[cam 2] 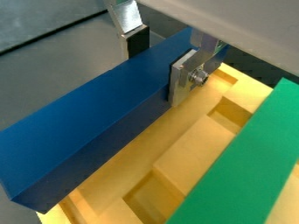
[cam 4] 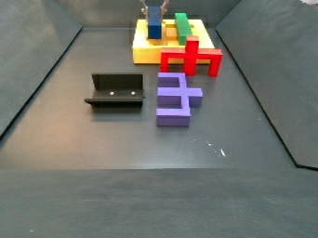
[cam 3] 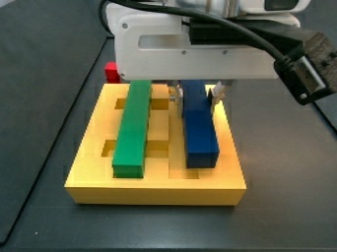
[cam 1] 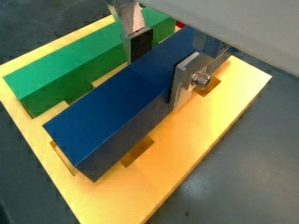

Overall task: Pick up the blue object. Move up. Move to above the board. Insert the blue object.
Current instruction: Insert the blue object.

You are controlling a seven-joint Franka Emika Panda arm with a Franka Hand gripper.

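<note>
Blue bar held just above yellow board, parallel w/ green bar. Gripper clamped on the blue bar's far end. Not yet seated in its groove, prob. Left: lower into groove, release, retract.

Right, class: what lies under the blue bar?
The yellow board with its cut-outs lies under the blue bar, which the tool straddles. The groove directly beneath is covered.
</note>
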